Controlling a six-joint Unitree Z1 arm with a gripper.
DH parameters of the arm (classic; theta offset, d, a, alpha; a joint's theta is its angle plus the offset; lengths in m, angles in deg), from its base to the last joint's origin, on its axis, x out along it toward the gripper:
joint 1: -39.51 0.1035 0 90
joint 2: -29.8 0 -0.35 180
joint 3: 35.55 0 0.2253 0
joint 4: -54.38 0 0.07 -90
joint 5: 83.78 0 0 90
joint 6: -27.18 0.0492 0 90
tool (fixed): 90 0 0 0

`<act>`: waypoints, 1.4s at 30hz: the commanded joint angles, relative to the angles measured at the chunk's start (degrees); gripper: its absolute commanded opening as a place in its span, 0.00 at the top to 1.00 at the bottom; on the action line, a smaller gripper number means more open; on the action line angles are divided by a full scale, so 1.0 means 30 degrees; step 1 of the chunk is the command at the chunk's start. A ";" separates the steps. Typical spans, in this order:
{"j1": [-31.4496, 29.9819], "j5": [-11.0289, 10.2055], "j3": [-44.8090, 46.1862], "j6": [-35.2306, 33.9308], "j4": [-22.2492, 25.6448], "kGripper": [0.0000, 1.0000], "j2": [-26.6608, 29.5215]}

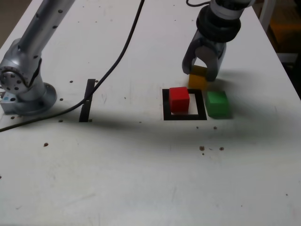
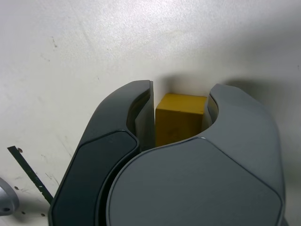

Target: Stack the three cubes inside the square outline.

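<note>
White tabletop, apparently mustard-yellow cube (image 2: 178, 123)

From here the red cube (image 1: 179, 100) sits inside the square outline (image 1: 167, 113), apart from the jaws on the arm's base side. The green cube (image 1: 217, 104) lies beyond the outline, near the jaws, on their side toward the exterior view's bottom.

Plain yellow cube (image 2: 178, 123), solid red cube (image 1: 179, 100)
</note>
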 commanded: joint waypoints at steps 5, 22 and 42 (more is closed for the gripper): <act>0.0049 -0.1109 -0.0323 -0.0709 0.0812 0.82 0.1010; -0.0079 -0.0343 -0.0575 -0.4365 0.5665 0.82 0.4373; -0.1095 0.2432 0.0379 -0.9414 0.5974 0.81 0.4241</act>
